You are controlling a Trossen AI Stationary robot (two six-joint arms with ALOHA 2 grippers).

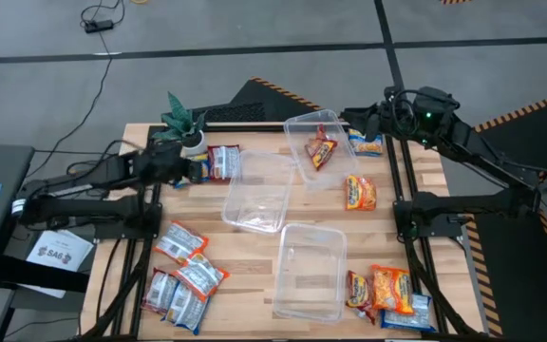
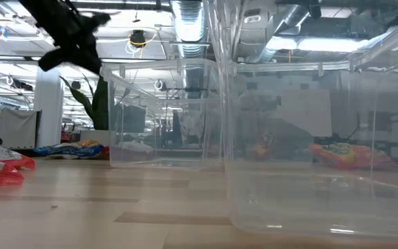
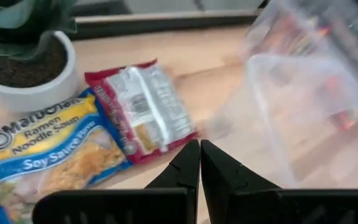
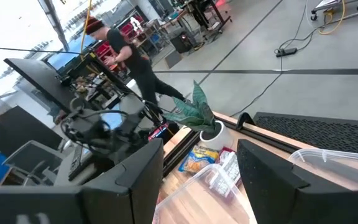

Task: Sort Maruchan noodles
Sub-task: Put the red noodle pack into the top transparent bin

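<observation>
Many noodle packets lie scattered: a red one point(image 3: 140, 109) and a blue-and-yellow one point(image 3: 45, 149) by the potted plant point(image 1: 183, 122), others at the table's near corners, and two in the far tub point(image 1: 319, 142). Sorting looks barely begun. Left gripper point(image 3: 199, 163), fingers closed and empty, hovers beside the red packet; next it must open and descend. Right gripper point(image 4: 201, 171) waits open above the far tub.

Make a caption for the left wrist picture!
Shut left claw hovers by a red-and-silver plastic noodle packet and a blue-and-yellow one.
</observation>
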